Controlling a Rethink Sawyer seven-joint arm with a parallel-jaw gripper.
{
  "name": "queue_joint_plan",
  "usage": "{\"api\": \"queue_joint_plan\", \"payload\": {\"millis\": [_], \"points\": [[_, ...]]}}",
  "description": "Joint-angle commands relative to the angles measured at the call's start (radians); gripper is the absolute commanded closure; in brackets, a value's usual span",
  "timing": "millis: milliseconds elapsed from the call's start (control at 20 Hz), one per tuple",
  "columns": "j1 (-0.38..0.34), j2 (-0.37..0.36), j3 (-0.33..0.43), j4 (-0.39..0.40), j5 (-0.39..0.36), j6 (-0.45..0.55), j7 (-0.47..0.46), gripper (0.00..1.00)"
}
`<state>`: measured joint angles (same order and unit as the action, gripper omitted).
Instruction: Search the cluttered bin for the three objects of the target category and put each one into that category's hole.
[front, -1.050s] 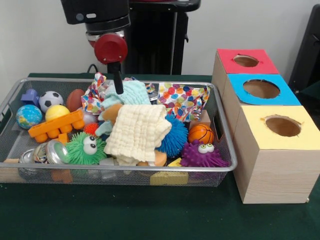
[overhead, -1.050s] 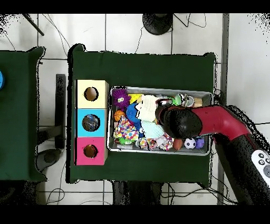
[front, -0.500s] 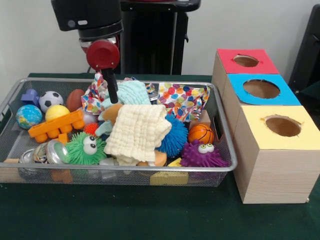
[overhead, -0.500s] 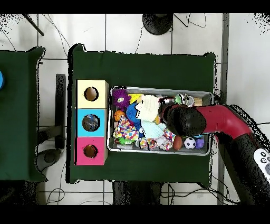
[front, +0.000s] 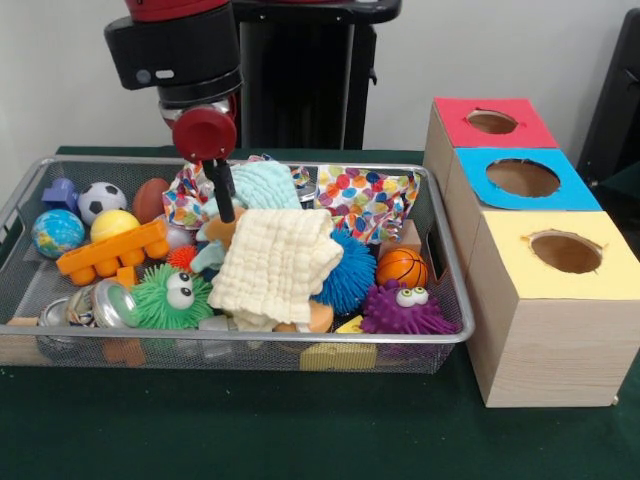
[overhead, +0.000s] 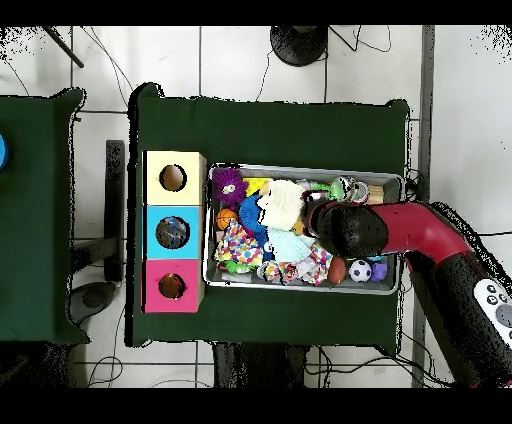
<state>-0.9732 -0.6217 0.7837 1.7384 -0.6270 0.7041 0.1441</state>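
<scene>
My hand sits low in the wire bin, touching the teal cloth; its grip state I cannot tell.

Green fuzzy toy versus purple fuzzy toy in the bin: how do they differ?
The green fuzzy toy sits left of the cream cloth, beside a can; the purple fuzzy toy sits right of it, below the small basketball. The green one looks bushier. Both are spiky, have googly eyes and lie near the bin's front wall.
</scene>
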Motion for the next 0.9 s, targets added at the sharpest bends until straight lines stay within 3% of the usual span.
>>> {"api": "queue_joint_plan", "payload": {"millis": [50, 450, 900], "points": [[0.01, 0.05, -0.095, -0.109, -0.053, 0.094, 0.033, 0.0], [0.021, 0.087, -0.14, -0.132, -0.055, 0.095, 0.041, 0.0], [0.035, 0.131, -0.166, -0.089, -0.046, 0.072, 0.062, 0.0]]}}
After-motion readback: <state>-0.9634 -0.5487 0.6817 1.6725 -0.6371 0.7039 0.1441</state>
